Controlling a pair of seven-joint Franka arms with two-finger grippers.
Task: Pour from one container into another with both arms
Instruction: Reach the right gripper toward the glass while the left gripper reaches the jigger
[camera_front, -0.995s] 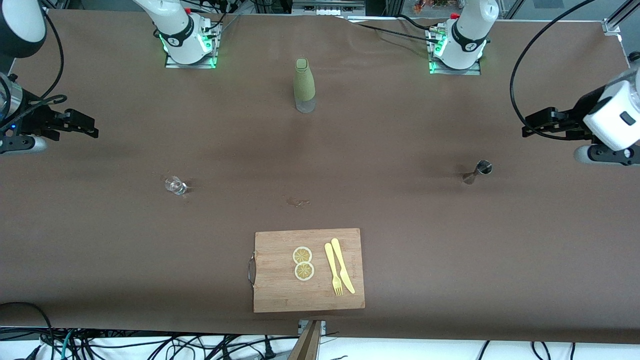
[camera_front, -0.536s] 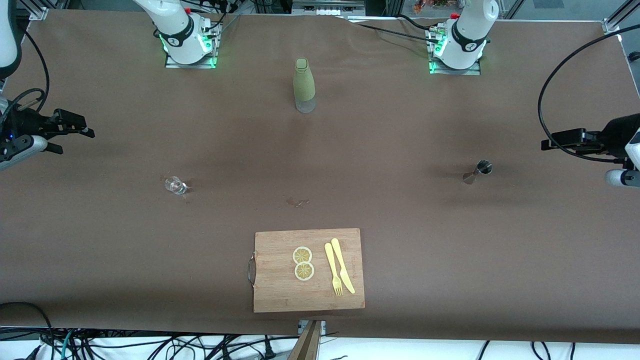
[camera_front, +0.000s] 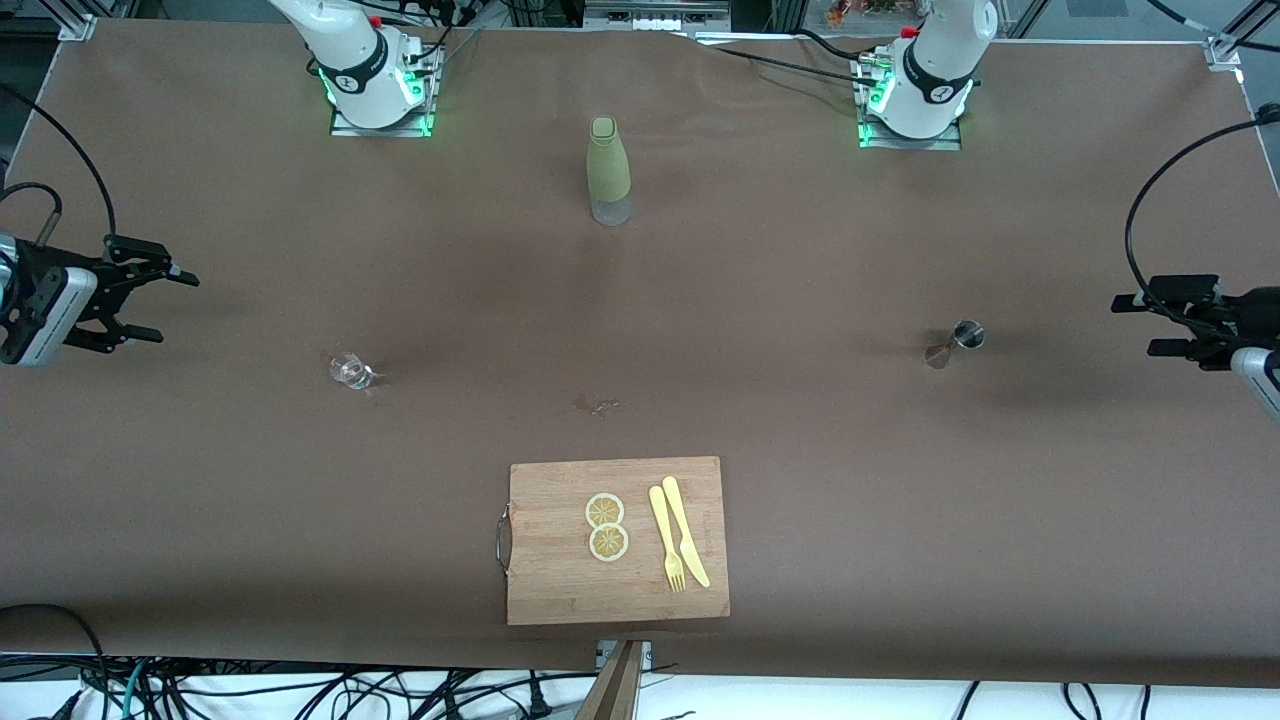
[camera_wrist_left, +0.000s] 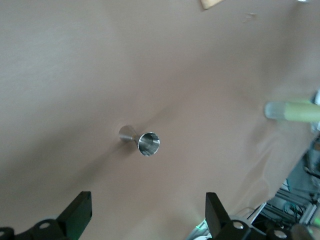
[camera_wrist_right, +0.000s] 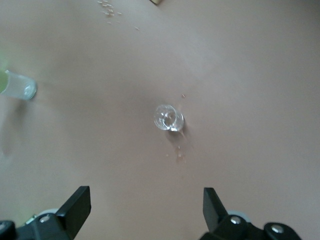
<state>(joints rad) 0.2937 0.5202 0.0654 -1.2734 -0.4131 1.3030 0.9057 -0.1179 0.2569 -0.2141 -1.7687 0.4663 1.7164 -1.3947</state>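
Starting from the wide brown table (camera_front: 760, 300), I judge the pour not yet begun: both my arms are out at its ends and nothing is in hand. Midway between my bases stands the green bottle (camera_front: 608, 170), and nearest the front camera lies the wooden cutting board (camera_front: 560, 590). My right gripper (camera_front: 150, 305) hangs over the table's edge at the right arm's end, fingers spread wide and empty, its wrist camera looking down on the small clear glass (camera_wrist_right: 168, 118). My left gripper (camera_front: 1165, 322) hangs at the left arm's end, equally wide and empty, with the steel jigger (camera_wrist_left: 142, 141) upright in its wrist view. Next, I think, each hand must descend squarely over its own vessel and close gently; both are small and easily tipped.
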